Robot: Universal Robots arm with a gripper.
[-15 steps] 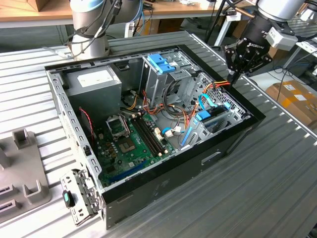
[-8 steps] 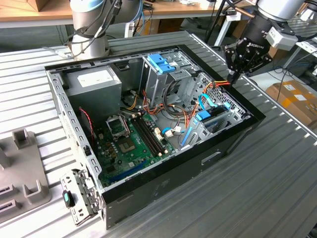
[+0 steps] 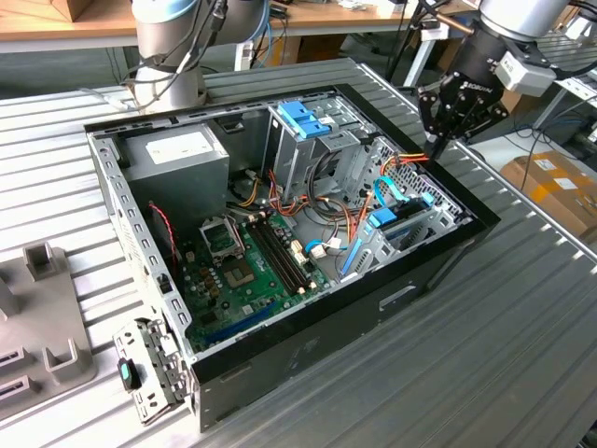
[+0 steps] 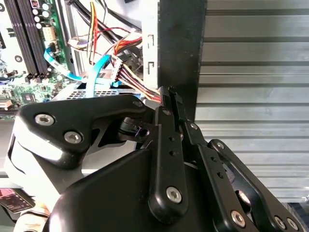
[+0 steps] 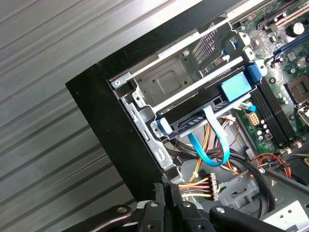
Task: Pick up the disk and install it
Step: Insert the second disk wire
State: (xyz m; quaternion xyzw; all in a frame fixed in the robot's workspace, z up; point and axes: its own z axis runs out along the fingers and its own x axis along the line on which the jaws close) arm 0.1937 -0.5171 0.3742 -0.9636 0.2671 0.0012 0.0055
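The disk (image 3: pixel 403 222) lies flat in the metal bay at the corner of the open computer case (image 3: pixel 308 345), on the exterior view's right. In the first wrist view the disk (image 5: pixel 207 104) shows as a dark slab framed by a light-blue carrier, with a blue ribbon cable (image 5: pixel 212 145) looping from it. My gripper (image 3: pixel 436 147) hangs above the case's rim just beyond that bay. In both wrist views the gripper (image 4: pixel 169 94) (image 5: pixel 165 188) is shut, its fingertips closed on a bundle of red, yellow and black wires (image 5: pixel 195 186).
A blue bracket (image 3: pixel 303 117) tops the upright metal cage, beside a grey power-supply box (image 3: pixel 177 154) and the green motherboard (image 3: pixel 242 271). Another arm's base (image 3: pixel 168 56) stands behind the case. Grey fixtures (image 3: pixel 37 308) lie at the exterior view's left and a cardboard box (image 3: pixel 555 182) at its right.
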